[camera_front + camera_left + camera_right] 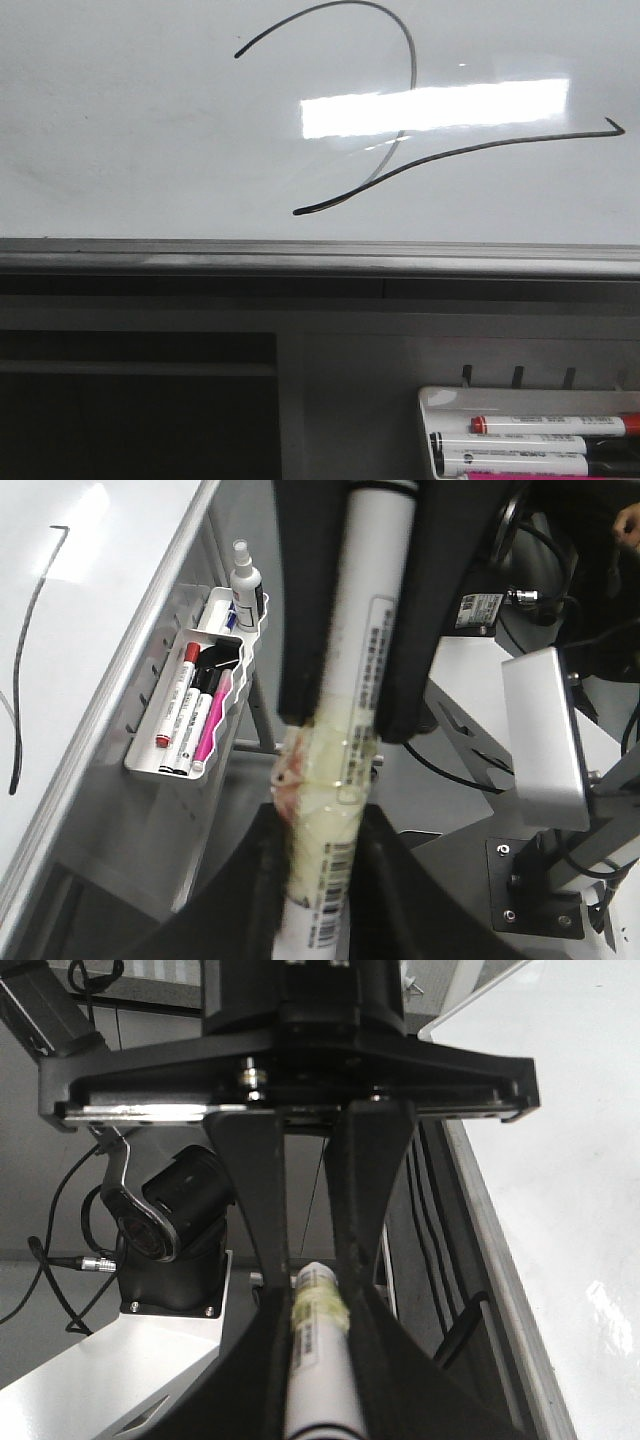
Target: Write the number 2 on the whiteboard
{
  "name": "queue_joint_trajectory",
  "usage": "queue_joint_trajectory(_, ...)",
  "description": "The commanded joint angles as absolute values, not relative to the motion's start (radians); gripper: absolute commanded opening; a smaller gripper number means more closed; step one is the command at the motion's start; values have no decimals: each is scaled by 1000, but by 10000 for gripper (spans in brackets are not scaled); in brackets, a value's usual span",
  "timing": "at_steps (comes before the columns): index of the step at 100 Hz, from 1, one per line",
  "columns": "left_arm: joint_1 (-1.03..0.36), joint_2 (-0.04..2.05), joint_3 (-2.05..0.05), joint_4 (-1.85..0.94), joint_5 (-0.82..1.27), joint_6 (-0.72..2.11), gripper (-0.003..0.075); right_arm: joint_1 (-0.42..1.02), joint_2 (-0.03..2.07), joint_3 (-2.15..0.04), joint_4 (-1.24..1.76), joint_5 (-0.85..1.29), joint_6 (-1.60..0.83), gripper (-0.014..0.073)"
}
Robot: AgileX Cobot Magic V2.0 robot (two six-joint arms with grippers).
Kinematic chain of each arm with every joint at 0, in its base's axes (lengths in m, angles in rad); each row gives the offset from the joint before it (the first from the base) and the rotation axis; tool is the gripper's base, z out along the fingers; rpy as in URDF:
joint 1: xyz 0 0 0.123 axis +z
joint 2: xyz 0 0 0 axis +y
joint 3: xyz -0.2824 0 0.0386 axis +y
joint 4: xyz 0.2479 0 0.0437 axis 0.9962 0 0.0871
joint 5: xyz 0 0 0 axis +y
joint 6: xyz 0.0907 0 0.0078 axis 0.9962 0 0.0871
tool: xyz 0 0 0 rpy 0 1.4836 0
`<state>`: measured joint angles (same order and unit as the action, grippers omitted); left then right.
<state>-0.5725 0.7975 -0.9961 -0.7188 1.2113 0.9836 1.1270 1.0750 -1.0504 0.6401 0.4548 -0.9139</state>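
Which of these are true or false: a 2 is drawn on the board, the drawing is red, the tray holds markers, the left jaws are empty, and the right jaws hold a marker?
1. A 2 is drawn on the whiteboard. True.
2. The drawing is red. False: the line is black.
3. The tray holds several markers. True: a red-capped marker lies among them.
4. The left gripper is empty. False: its jaws are shut on a white marker.
5. The right gripper holds a marker. True: a white marker barrel sits between its jaws.
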Motion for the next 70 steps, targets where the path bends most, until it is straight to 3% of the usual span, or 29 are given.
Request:
queue_joint_trajectory(1,-578,803,-1026,-770,1175,980,-20,1130,1062,-1081,672,396,-923,-60)
queue_joint_trajectory(12,-578,803,-1026,-770,1175,983,-20,1130,1062,-1081,672,396,-923,-53)
queue_joint_trajectory(19,-578,803,-1026,-770,1175,987,-20,1130,1060,-1083,672,396,-923,20)
queue_joint_trajectory(32,-578,803,-1026,-770,1140,985,-20,1130,1028,-1083,672,344,-923,358)
queue_joint_trajectory(42,-578,803,-1026,-768,1051,930,-20,1107,978,-1083,672,318,-923,484)
queue_joint_trajectory(56,-578,803,-995,-766,756,799,-20,999,876,-1077,672,322,-893,426)
queue_joint_trajectory(70,-578,842,-919,-787,408,690,-20,866,767,-1030,672,322,-815,176)
